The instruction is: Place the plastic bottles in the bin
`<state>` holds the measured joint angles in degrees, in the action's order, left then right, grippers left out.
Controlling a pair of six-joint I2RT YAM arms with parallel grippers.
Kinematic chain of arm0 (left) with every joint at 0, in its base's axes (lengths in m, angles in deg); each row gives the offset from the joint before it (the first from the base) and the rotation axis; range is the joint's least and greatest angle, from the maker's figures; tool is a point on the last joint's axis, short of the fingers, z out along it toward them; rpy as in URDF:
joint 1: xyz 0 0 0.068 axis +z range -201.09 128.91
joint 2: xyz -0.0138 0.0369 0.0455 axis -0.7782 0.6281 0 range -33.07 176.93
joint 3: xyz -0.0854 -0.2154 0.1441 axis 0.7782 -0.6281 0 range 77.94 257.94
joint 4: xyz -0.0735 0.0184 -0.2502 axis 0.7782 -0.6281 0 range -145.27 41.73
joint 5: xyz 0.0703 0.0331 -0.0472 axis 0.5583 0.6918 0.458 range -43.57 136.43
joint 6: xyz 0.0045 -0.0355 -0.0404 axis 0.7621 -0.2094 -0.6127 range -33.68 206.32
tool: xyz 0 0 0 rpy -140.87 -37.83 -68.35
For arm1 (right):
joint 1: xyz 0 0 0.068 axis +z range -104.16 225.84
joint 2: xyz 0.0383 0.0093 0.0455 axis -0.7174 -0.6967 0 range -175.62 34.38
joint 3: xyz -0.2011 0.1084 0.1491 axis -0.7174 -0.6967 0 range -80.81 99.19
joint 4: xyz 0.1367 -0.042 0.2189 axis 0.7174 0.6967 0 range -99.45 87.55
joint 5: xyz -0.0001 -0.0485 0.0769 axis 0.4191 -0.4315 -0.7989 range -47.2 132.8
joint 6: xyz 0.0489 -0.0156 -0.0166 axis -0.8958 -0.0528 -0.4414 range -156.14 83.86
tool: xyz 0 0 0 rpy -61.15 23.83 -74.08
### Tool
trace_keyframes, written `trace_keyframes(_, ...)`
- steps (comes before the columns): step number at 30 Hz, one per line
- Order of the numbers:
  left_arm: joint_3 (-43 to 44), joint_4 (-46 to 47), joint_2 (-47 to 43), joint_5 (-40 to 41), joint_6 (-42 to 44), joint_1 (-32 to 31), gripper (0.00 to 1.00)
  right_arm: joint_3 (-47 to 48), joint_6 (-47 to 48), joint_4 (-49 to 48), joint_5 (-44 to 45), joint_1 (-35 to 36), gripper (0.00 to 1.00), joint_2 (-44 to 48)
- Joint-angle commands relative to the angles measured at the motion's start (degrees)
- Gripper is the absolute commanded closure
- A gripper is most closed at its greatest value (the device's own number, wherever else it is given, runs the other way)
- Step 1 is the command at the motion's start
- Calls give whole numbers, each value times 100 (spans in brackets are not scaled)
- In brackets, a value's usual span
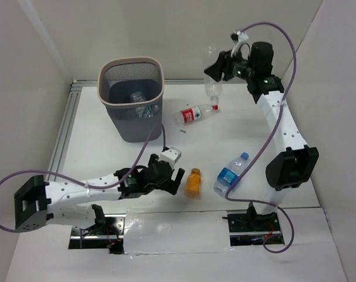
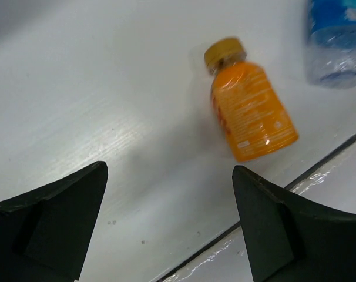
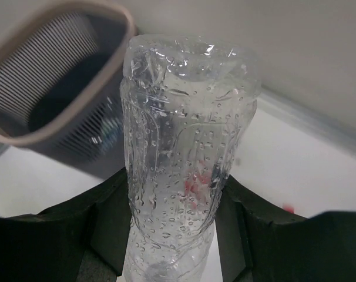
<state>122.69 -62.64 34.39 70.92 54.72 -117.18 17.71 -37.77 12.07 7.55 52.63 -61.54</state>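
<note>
My right gripper (image 1: pixel 218 67) is shut on the clear unlabelled bottle (image 1: pixel 211 85) and holds it in the air at the back, to the right of the bin (image 1: pixel 131 60). In the right wrist view the wet bottle (image 3: pixel 187 135) stands between the fingers (image 3: pixel 104 211), with the bin rim (image 3: pixel 126 23) at upper left. A bottle with a blue-white label (image 1: pixel 140 101) lies inside the bin. The red-label bottle (image 1: pixel 195 115) lies mid-table. My left gripper (image 1: pixel 173 179) is open and empty, just left of the orange bottle (image 1: pixel 192 182) (image 2: pixel 251 108). The blue-labelled bottle (image 1: pixel 229 174) (image 2: pixel 336 41) lies right of it.
White walls enclose the table on three sides. A metal rail (image 1: pixel 63 126) runs along the left edge. A seam and a taped strip (image 1: pixel 178 232) mark the near edge, close to the orange bottle. The right arm's elbow (image 1: pixel 292 167) hangs over the right side.
</note>
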Motion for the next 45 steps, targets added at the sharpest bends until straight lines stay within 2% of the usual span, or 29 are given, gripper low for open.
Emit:
trace_keyframes(1, -80, 382, 363, -164, -601, -115, 0, 693, -434, -1472, -571, 549, 76, -330)
trace_keyframes(2, -168, 382, 451, -164, -681, -115, 0, 1191, -435, -1858, -571, 691, 76, -662)
trace_keyframes(4, -343, 505, 505, -164, -786, -115, 0, 1939, -557, -1932, -571, 1120, 75, -1128)
trace_keyframes(5, -423, 592, 444, -216, -787, -115, 0, 2822, -619, -1932, -571, 1254, 75, -1670)
trace_keyframes(9, -686, 919, 285, -305, -787, -167, 0, 4347, -1453, -2667, -633, 1799, 75, -2808)
trace_keyframes(14, -810, 1173, 162, -550, -892, -168, 0, 4747, -1393, -2899, -193, 2476, 68, -3442)
trace_keyframes(16, -810, 1235, 40, -551, -892, -221, 0, 4607, -1315, -2716, -114, 2600, 42, -3557)
trace_keyframes(17, -810, 1235, 39, -551, -892, -221, 0, 4606, -1314, -2653, -114, 2600, 36, -3626)
trace_keyframes(19, -757, 1357, 39, -551, -840, -221, 0, 4536, -1095, -2495, -114, 2600, 9, -3627)
trace_keyframes(20, -662, 1410, 196, -629, -779, -221, 0, 4536, -1042, -2355, -114, 2600, 0, -3540)
trace_keyframes(24, -302, 1779, 662, -910, -585, -221, 0, 4536, -761, -1820, -45, 1934, 0, -3022)
trace_keyframes(28, 77, 2034, 1277, -1060, -585, -168, 0, 3740, -225, -599, 149, 1099, 0, -2136)
trace_keyframes(29, 147, 2104, 1400, -1165, -585, -168, 0, 3518, -93, 30, -42, 914, 0, -1985)
trace_keyframes(31, 349, 2157, 1759, -1419, -585, -45, 0, 3027, 713, 789, -158, 458, 15, -1521)
trace_keyframes(32, 437, 2158, 1901, -1516, -654, -45, 0, 2371, 1047, 1489, -106, 351, 27, -1326)
trace_keyframes(33, 664, 1975, 2050, -1578, -707, 25, 0, 1930, 1668, 1731, -1, 176, 51, -1089)
trace_keyframes(34, 919, 1634, 2374, -1579, -760, 25, 0, 916, 2040, 1924, 226, -18, 63, -530)
trace_keyframes(36, 1095, 1343, 2657, -1448, -813, 25, 0, -161, 2400, 1926, 229, -272, 63, 114)
trace_keyframes(37, 1097, 1288, 2763, -1447, -813, 25, 0, -1150, 2535, 1804, 229, -405, 56, 822)
trace_keyframes(38, 1097, 1288, 2903, -1447, -813, 25, 0, -1586, 2684, 1612, 229, -537, 49, 1177)
trace_keyframes(39, 1097, 1288, 3009, -1447, -813, 25, 2, -2269, 3025, 1549, 229, -764, 31, 1772)
trace_keyframes(40, 1097, 1357, 3010, -1525, -813, 25, 2, -2554, 3176, 1548, 229, -880, 20, 2048)
trace_keyframes(43, 1149, 1306, 3142, -1588, -761, 25, 19, -3214, 3809, 1548, -35, -1309, 3, 2856)
trace_keyframes(45, 1202, 1305, 3194, -1588, -699, 25, 33, -3742, 4107, 1601, -254, -1513, 0, 3174)
